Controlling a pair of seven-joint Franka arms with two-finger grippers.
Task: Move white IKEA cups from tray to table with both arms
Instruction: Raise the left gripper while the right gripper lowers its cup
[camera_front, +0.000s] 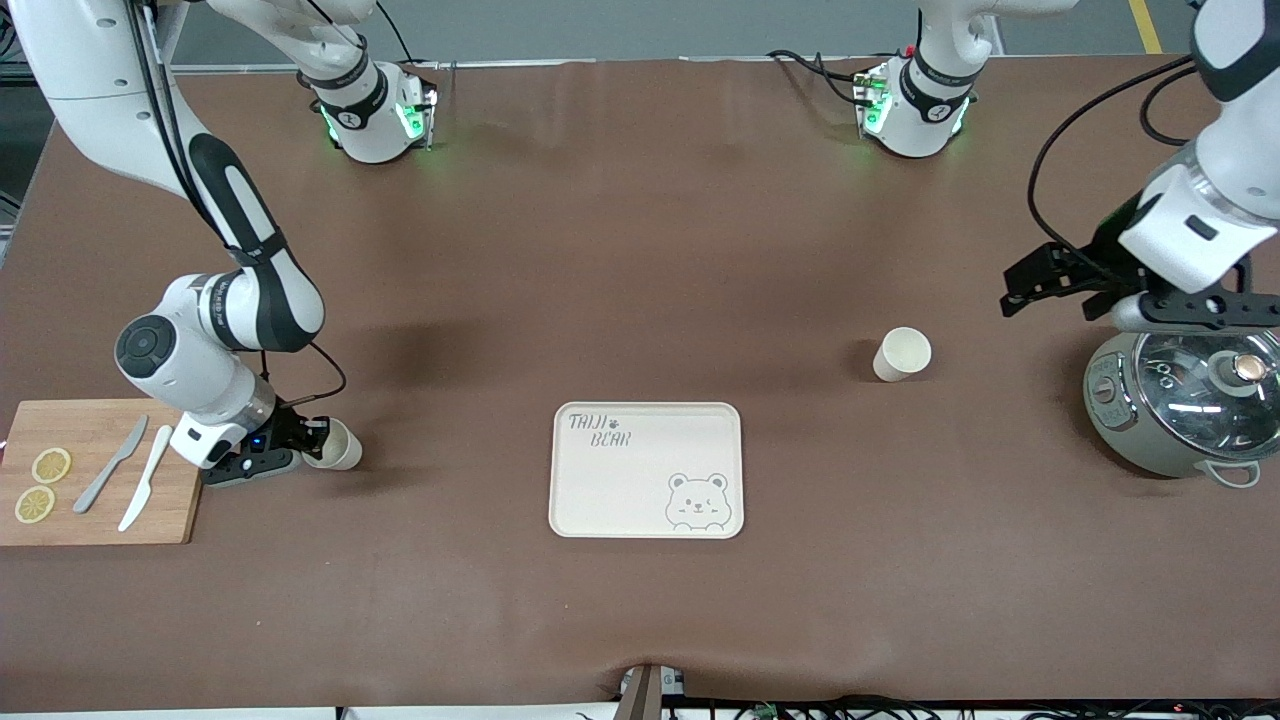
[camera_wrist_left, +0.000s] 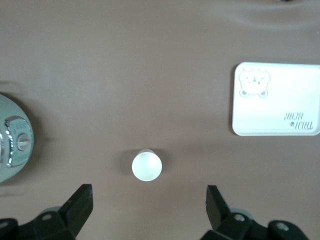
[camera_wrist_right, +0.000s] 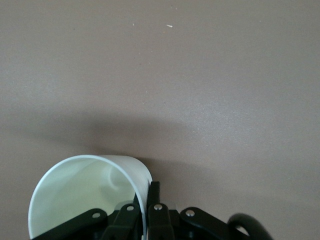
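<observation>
A brown table (camera_front: 640, 250) carries a tray (camera_front: 646, 470) at its middle, a cutting board (camera_front: 100, 472) at the right arm's end and a lidded pot (camera_front: 1185, 405) at the left arm's end. The right tool (camera_front: 312, 442) is low beside the board, clenched on the rim of one cup (camera_front: 338, 446). The left tool (camera_front: 1050, 283) hangs released near the pot, and the other cup (camera_front: 902, 354) stands free on the table between this tool and the tray.

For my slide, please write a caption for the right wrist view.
The right gripper, shut on the rim of a white cup, over the brown table.
</observation>
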